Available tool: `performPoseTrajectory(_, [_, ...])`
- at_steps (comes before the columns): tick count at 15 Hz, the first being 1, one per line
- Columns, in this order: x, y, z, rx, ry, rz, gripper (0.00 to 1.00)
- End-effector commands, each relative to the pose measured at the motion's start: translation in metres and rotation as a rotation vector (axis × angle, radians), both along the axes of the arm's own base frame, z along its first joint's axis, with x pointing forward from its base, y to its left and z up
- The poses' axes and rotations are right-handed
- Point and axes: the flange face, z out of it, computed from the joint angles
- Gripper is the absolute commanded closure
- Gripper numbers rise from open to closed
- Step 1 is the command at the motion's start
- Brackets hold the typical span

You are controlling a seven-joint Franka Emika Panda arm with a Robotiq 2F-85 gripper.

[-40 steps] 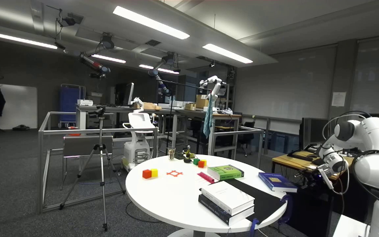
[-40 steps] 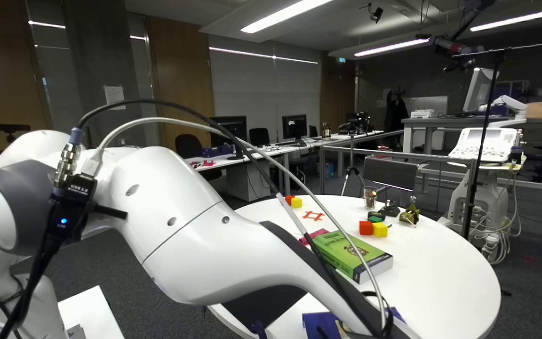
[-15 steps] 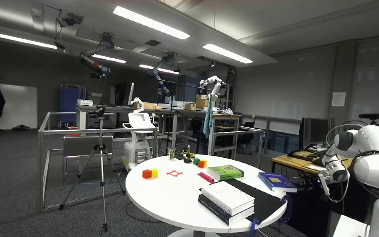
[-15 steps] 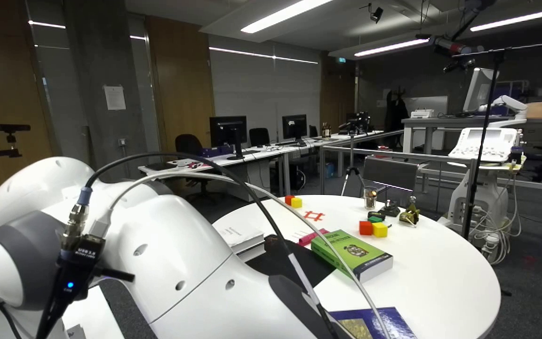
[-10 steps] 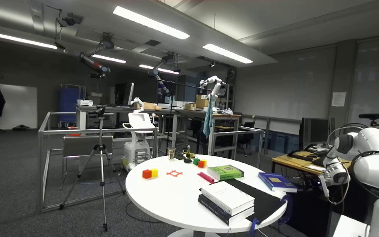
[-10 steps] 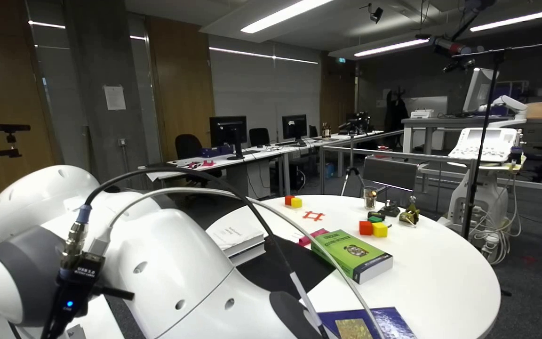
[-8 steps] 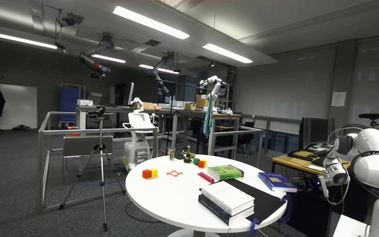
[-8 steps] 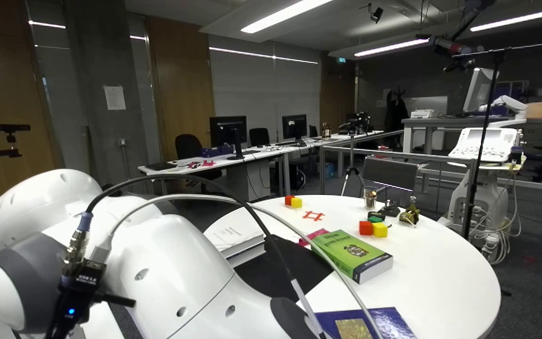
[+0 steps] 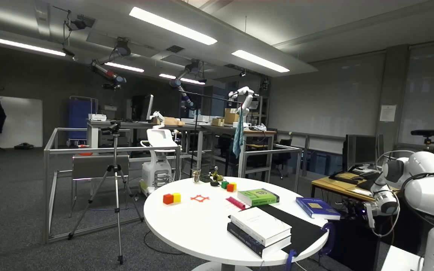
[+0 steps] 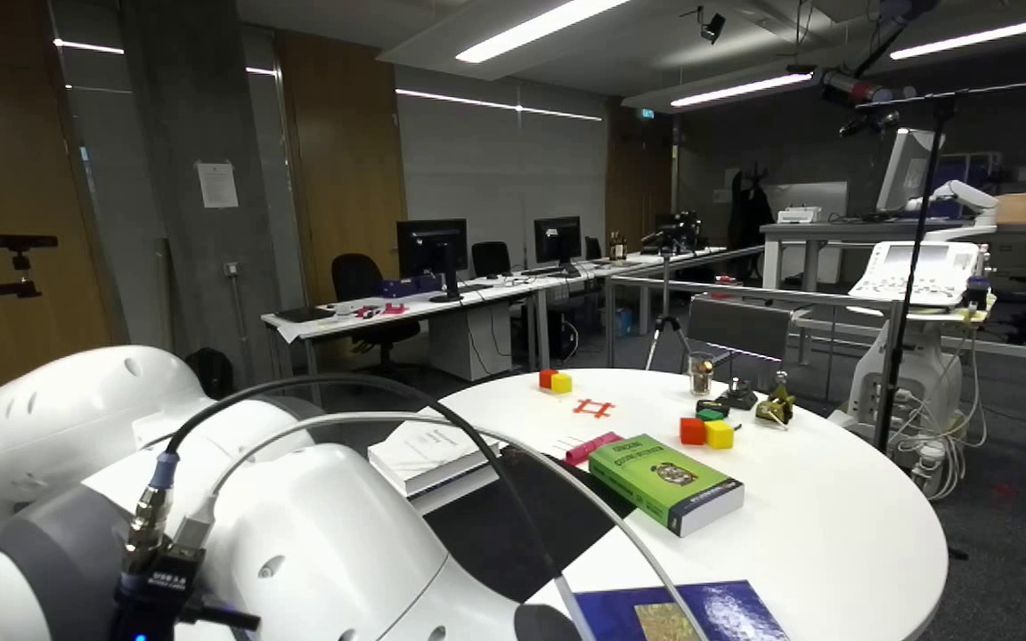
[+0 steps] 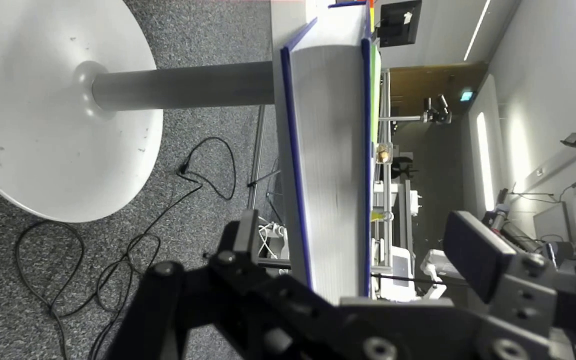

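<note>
We see blue book (image 10: 731, 610) toward near edge of worktop (image 10: 842, 516), green book (image 10: 651, 476) farther in, white book (image 10: 431, 452) by left edge, glass (image 10: 701, 376) by far edge.

In the wrist view, the gripper (image 11: 363, 242) is cut off by the bottom edge, its nearest parts blurred, and it covers the lower end of the blue book (image 11: 332, 150). In an exterior view, the arm (image 10: 335, 534) runs out past the left and bottom edges and hides part of the stacked books (image 10: 431, 456); the blue book is cut off below there, and the contents of the glass (image 10: 701, 376) are too small to tell.
</note>
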Motion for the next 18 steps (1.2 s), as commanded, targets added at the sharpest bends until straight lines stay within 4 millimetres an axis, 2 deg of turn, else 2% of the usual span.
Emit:
performPoseTrajectory(1, [0.002, -0.005, -0.002, 0.041, -0.06, -0.005, 0.0])
performPoseTrajectory(11, [0.01, 0.009, -0.021, 0.062, -0.066, 0.017, 0.0])
performPoseTrajectory(18, [0.012, 0.015, -0.022, 0.088, -0.08, 0.035, 0.0])
